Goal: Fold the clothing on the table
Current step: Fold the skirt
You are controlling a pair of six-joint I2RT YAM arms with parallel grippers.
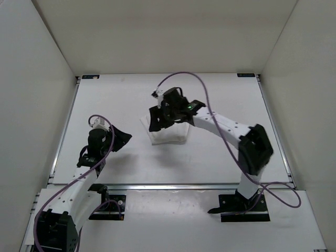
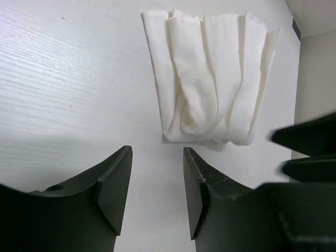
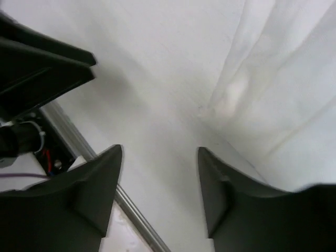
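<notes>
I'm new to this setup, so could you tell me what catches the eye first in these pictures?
White, creased clothing lies loosely folded near the middle of the table. The right gripper hangs open and empty at its edge. The left gripper, also open and empty, points at it from the near left, apart from it.

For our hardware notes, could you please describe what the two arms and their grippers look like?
The left arm and right arm have white links with black joints; a purple cable loops along each. The left gripper and right gripper have matte black, wedge-shaped fingers. A small green light glows on the right wrist.
</notes>
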